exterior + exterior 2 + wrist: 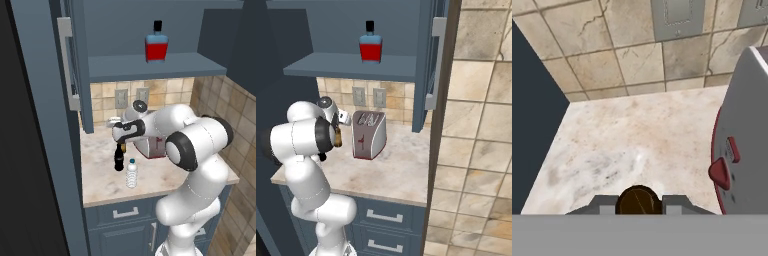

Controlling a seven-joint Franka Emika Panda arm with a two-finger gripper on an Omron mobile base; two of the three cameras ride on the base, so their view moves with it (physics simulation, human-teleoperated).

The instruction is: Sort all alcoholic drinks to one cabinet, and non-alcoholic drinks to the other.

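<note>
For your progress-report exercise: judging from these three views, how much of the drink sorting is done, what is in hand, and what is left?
Done: the red bottle stands on the open cabinet shelf. In hand: the gripper is shut on the brown beer bottle, beside the toaster. Left: that bottle has yet to reach a cabinet, and the cola bottle and water bottle stand on the counter.

counter (100, 192): toaster (369, 134), water bottle (131, 173), cola bottle (119, 161) | shelf (150, 67): red bottle (156, 45)
</note>
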